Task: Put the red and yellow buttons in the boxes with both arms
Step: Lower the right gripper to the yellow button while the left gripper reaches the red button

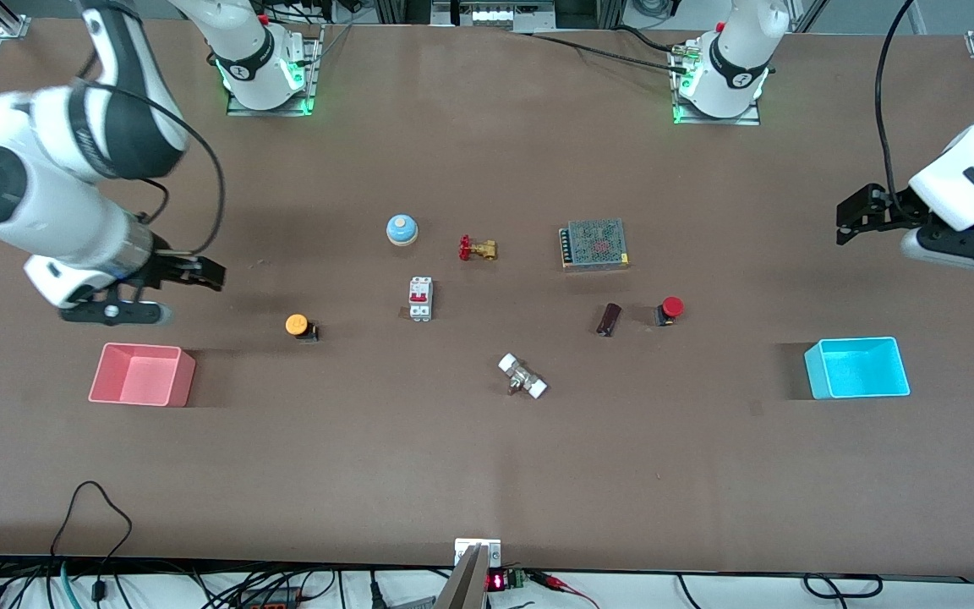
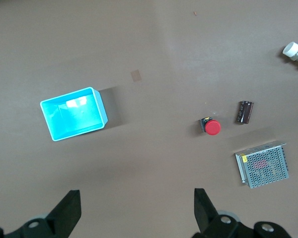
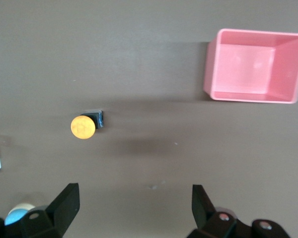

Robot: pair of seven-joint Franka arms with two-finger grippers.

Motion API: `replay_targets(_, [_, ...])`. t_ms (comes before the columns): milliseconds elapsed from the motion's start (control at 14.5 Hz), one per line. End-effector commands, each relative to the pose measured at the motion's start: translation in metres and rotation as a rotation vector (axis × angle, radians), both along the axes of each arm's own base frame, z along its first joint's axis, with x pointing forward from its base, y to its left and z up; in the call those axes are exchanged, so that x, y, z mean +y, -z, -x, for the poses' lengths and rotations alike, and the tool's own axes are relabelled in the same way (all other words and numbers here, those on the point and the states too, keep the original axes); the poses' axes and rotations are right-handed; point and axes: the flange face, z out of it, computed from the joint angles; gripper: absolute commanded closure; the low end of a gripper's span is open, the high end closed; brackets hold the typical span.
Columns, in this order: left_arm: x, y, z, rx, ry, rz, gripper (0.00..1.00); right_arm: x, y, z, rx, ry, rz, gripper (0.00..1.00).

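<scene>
both arms up over the worktop [image 1: 487,474], nothing held. right gripper [image 3: 134,208] over bare top betw pink box [image 1: 142,375] & yellow button [image 1: 299,326], fingers wide open, empty. left gripper [image 2: 137,210] over the left arm's end, fingers wide, empty; cyan box [image 1: 857,368] near. red button [image 1: 670,309] sits just beside a dark capacitor [image 1: 610,319], so fingers could clip it. buttons are small w/ round caps: off-centre pinch may tip or slip them.

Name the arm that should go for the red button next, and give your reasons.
Left. The left gripper, open, is up over the table's left-arm end, where the red button and the cyan box lie. The right gripper, also open, hangs near the yellow button and pink box.
</scene>
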Motion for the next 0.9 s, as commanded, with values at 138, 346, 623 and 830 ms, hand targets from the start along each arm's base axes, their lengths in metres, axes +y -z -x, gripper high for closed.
replay_targets(138, [-0.007,0.076,-0.024,0.154,0.026,-0.013,0.00,0.034,0.039,0.010,-0.025,0.012,-0.031,0.00])
replay_targets(346, [-0.015,0.145,-0.046,0.227,0.018,-0.006,0.00,0.043,0.072,0.017,-0.041,-0.005,-0.047,0.00])
replay_targets(623, [-0.049,0.224,-0.067,0.203,-0.061,-0.025,0.00,0.049,0.110,0.023,-0.070,-0.015,-0.071,0.00])
replay_targets(830, [-0.086,0.257,-0.065,0.210,-0.098,-0.039,0.00,0.055,0.131,0.020,-0.080,-0.023,-0.086,0.00])
